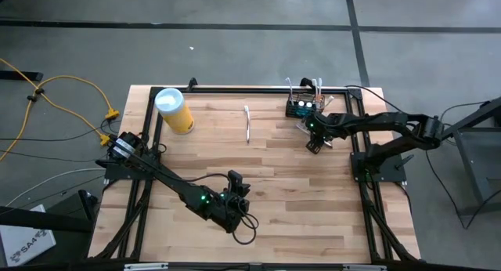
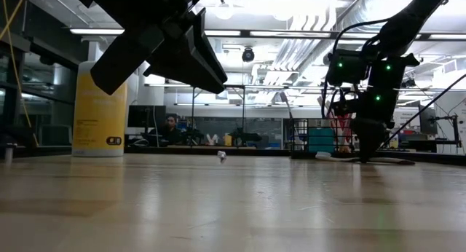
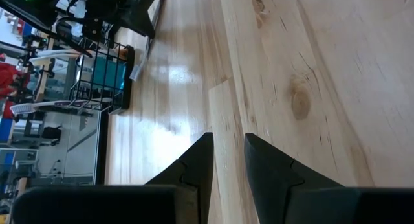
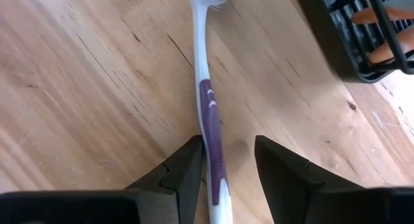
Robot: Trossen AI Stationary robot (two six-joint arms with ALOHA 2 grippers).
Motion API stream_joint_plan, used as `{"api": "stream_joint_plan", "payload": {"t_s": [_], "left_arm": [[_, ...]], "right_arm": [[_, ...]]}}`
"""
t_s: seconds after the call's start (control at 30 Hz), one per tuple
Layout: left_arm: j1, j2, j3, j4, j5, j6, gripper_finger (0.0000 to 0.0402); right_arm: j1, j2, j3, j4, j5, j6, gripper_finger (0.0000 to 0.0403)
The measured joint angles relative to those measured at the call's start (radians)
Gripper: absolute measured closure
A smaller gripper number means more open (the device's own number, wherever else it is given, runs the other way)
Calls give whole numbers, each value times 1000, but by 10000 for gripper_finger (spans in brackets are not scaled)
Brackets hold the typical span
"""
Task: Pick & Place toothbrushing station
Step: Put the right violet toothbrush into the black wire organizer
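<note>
The toothbrushing station (image 1: pixel 304 106), a small black wire basket holding brushes, stands at the table's far right and also shows in the right wrist view (image 4: pixel 372 30). A white-and-purple toothbrush (image 4: pixel 208 114) lies flat on the table just in front of it. My right gripper (image 4: pixel 228 141) points down over the brush handle, open, with one finger on each side. My left gripper (image 1: pixel 235 181) hangs over the table's near middle, slightly open and with nothing in it (image 3: pixel 228 136). My right gripper straddles the purple grip part of the toothbrush handle (image 4: pixel 213 153) from above, fingers across it. One finger (image 4: pixel 191 162) stands right against the handle's side and the other is apart from it. I cannot tell whether the near finger touches. The brush lies on the table.
A yellow canister with a white lid (image 1: pixel 174 110) stands upright at the far left. A second thin toothbrush (image 1: pixel 247 124) lies on the boards at the far middle. Black frame rails (image 1: pixel 235 89) run along the table's edges.
</note>
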Motion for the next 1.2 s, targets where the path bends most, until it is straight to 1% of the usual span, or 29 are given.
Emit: {"api": "stream_joint_plan", "payload": {"t_s": [0.37,0.6,0.73,0.97,1.2], "left_arm": [[0,0,0,0,0,0,321],[0,0,0,0,1,0,321],[0,0,0,0,1,0,321],[0,0,0,0,1,0,321],[0,0,0,0,1,0,321]], "right_arm": [[0,10,-1,60,-29,-14,265],[0,10,-1,64,-31,-8,269],[1,10,0,51,-39,-1,295],[2,10,1,39,-54,19,383],[2,10,1,36,-55,35,391]]}}
